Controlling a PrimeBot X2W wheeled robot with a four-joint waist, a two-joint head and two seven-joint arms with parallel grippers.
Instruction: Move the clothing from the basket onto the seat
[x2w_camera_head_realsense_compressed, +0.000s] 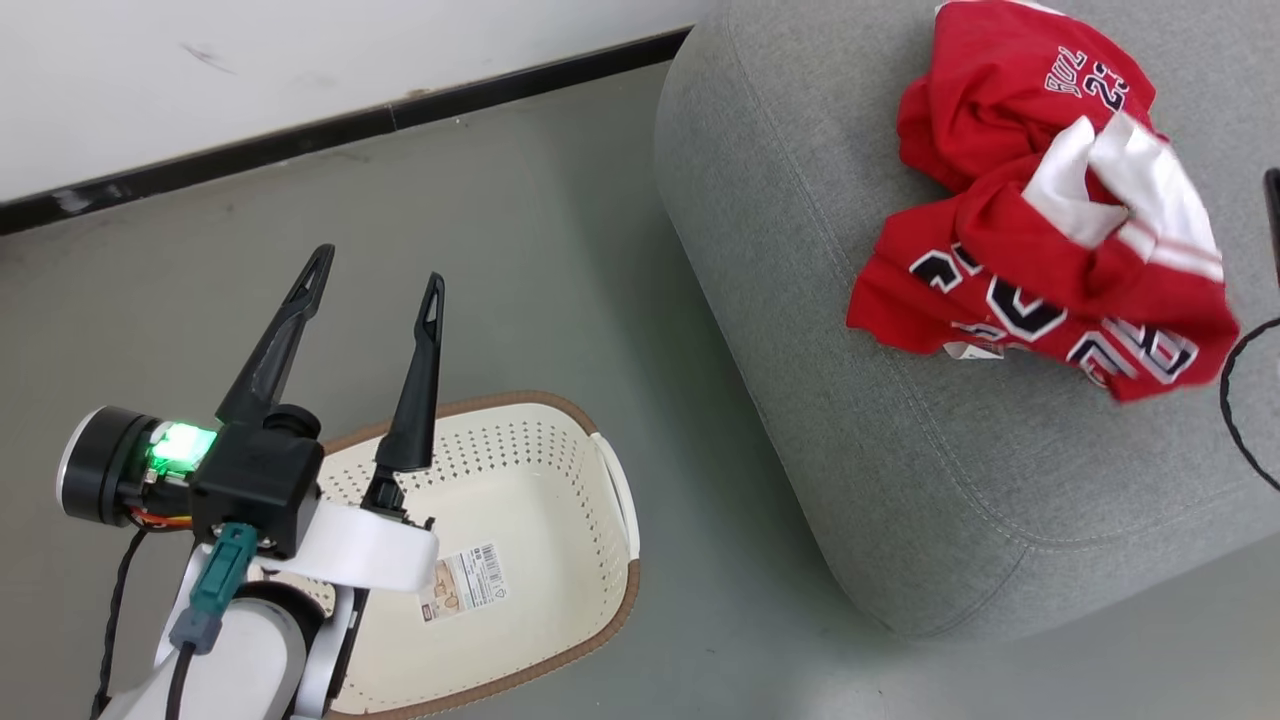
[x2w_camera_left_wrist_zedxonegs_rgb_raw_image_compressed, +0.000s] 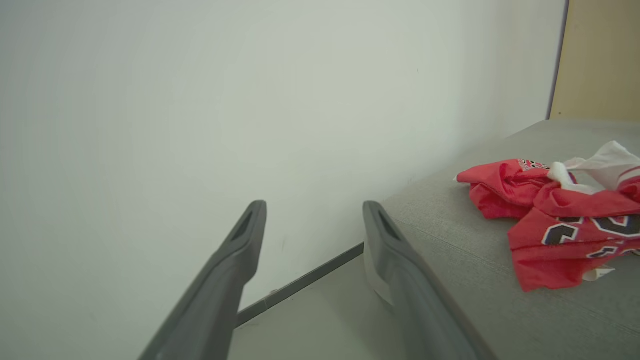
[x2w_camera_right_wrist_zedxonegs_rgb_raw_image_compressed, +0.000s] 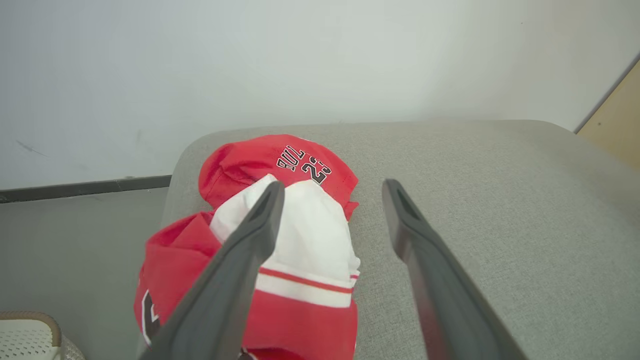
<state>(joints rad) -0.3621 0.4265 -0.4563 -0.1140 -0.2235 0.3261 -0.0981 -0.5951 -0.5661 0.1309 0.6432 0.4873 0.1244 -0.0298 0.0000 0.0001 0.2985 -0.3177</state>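
Observation:
The clothing lies in a crumpled red heap on the grey seat (x2w_camera_head_realsense_compressed: 880, 420): the shorts (x2w_camera_head_realsense_compressed: 1000, 90) with small lettering farther back, the jersey (x2w_camera_head_realsense_compressed: 1040, 300) with black-white numbers in front. The cream basket (x2w_camera_head_realsense_compressed: 530, 460) stands on the floor left of the seat, with just a barcode label (x2w_camera_head_realsense_compressed: 465, 582) in its bottom. My left gripper (x2w_camera_head_realsense_compressed: 377, 270) hangs open over the basket's far left rim, holding nothing. In the left wrist view that gripper (x2w_camera_left_wrist_zedxonegs_rgb_raw_image_compressed: 315, 210) faces the wall, the clothing (x2w_camera_left_wrist_zedxonegs_rgb_raw_image_compressed: 550, 225) off to its right. My right gripper (x2w_camera_right_wrist_zedxonegs_rgb_raw_image_compressed: 334, 192) stands open above the clothing (x2w_camera_right_wrist_zedxonegs_rgb_raw_image_compressed: 300, 260) and seat (x2w_camera_right_wrist_zedxonegs_rgb_raw_image_compressed: 475, 200).
A white wall with a dark baseboard (x2w_camera_head_realsense_compressed: 330, 130) runs behind the grey floor (x2w_camera_head_realsense_compressed: 520, 250). A black cable (x2w_camera_head_realsense_compressed: 1235, 410) loops over the seat's right edge. A tan panel (x2w_camera_left_wrist_zedxonegs_rgb_raw_image_compressed: 600, 60) stands beyond the seat. The basket's corner (x2w_camera_right_wrist_zedxonegs_rgb_raw_image_compressed: 30, 330) sits low on the left in the right wrist view.

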